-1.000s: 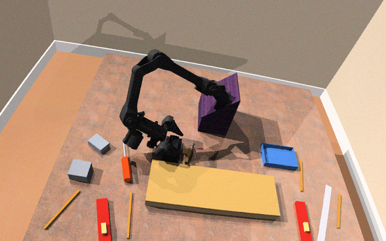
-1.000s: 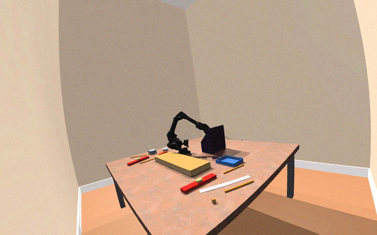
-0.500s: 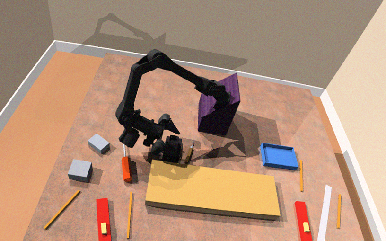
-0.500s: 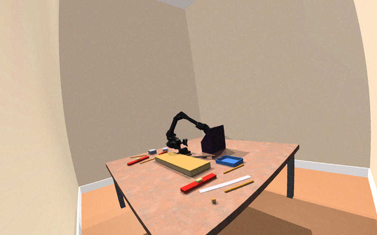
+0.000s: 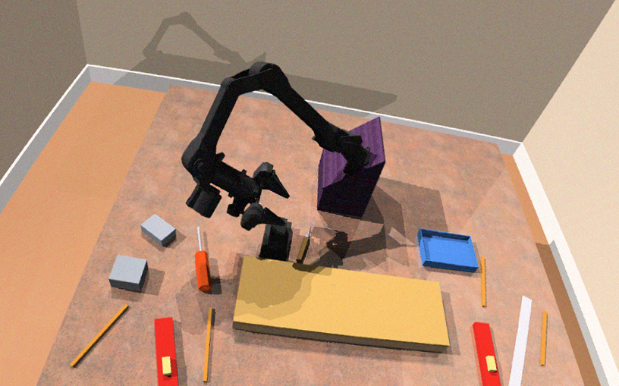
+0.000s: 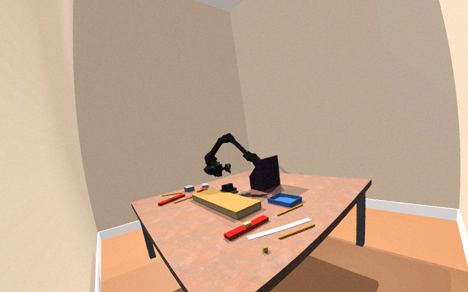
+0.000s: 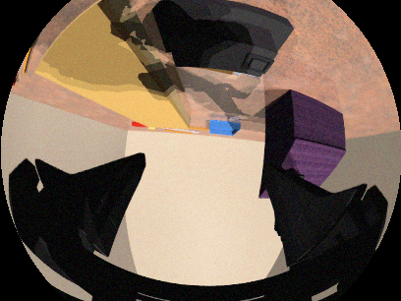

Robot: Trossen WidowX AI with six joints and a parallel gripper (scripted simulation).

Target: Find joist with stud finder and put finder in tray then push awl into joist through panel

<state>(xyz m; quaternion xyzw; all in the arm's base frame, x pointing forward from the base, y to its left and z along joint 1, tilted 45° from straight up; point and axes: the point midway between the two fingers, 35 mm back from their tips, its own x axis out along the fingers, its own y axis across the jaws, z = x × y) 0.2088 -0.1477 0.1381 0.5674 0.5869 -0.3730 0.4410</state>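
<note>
My gripper [image 5: 286,210] [image 6: 225,170] [image 7: 206,164] is wide open and empty, raised above the table behind the panel's left part. The black stud finder [image 5: 276,241] [image 6: 228,188] [image 7: 221,41] is on the table at the panel's back edge, below and just in front of the fingers. Whether it touches the panel is unclear. The awl [image 5: 302,250], with a brown handle and thin metal tip, lies just right of it; the stud finder mostly hides it in the wrist view. The yellow floor panel [image 5: 362,302] [image 6: 227,203] [image 7: 84,64] shows no visible hole. The blue tray [image 5: 450,265] [image 6: 280,203] [image 7: 222,127] holds nothing.
The purple block [image 5: 346,195] [image 6: 265,174] [image 7: 316,118] stands behind, at the arm's base. An orange screwdriver [image 5: 202,271] and two grey blocks [image 5: 128,272] [image 5: 158,229] lie left. Red levels [image 5: 163,337] [image 5: 484,344], several pencils and a white strip [image 5: 520,343] lie around the panel.
</note>
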